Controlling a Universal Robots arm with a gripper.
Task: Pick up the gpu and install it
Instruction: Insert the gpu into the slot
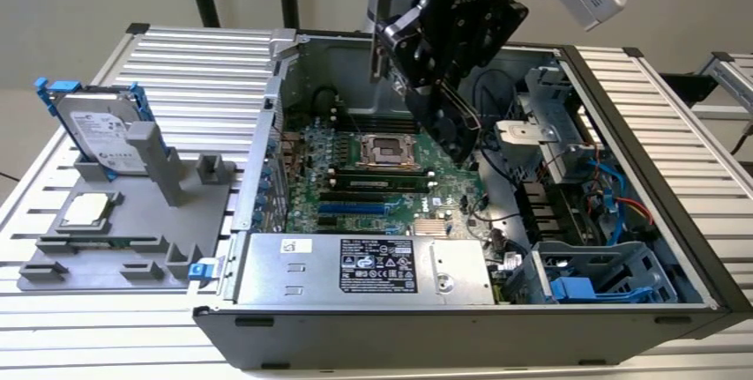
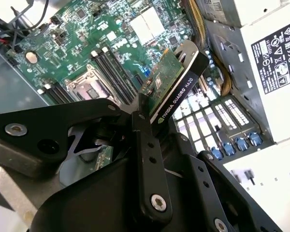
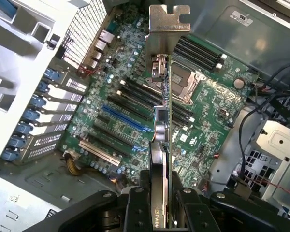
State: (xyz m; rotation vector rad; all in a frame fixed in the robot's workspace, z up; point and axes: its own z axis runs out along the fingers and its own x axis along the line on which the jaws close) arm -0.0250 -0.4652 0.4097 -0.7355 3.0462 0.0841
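Observation:
The gpu is a thin card seen edge-on in the first wrist view, with its silver end bracket at the far end. In the second wrist view the gpu shows a green board face and a black shroud. My gripper is shut on the card's near end, with a black finger against it. In the exterior view the gripper holds the gpu in the air above the open computer case, above the green motherboard and apart from it.
The motherboard carries a blue slot, black slots and a bare processor socket. A power supply lies at the case's front and cables run at the exterior view's right. A grey stand outside the case holds a hard drive.

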